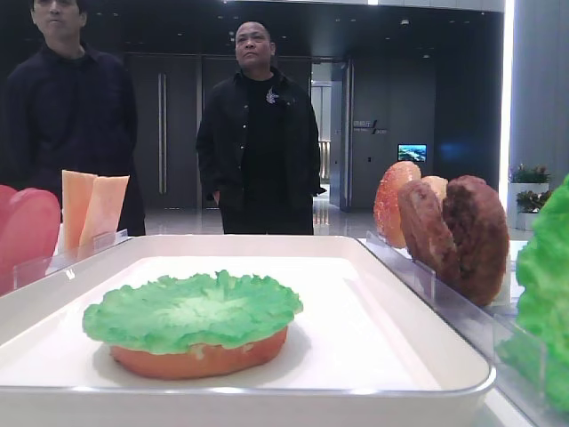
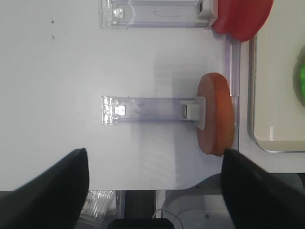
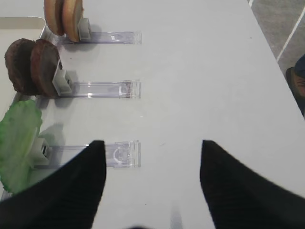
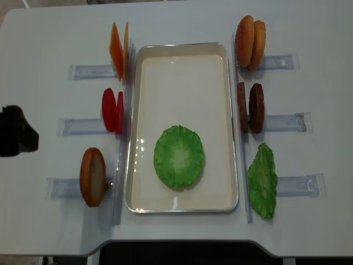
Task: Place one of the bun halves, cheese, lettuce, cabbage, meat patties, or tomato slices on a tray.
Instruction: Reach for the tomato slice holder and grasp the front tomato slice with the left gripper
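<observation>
- tray [image 4: 182, 61] mid surface [image 4: 182, 19]; lettuce [image 4: 178, 157] lies flat on a bun half [image 1: 200, 356] in its near part
- left end effector [image 2: 155, 181] wide, holding nothing, above bun half [image 2: 215, 114] standing in left near holder
- right end effector [image 3: 152, 167] wide, holding nothing, beside second lettuce [image 3: 19, 143]; meat patties [image 3: 31, 67] farther

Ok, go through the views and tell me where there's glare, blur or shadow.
Low exterior view: bright strip light at the top right, blurry lettuce at the right edge. Overhead: glare spots on the tray. Right wrist: soft shadows beside the patties.
</observation>
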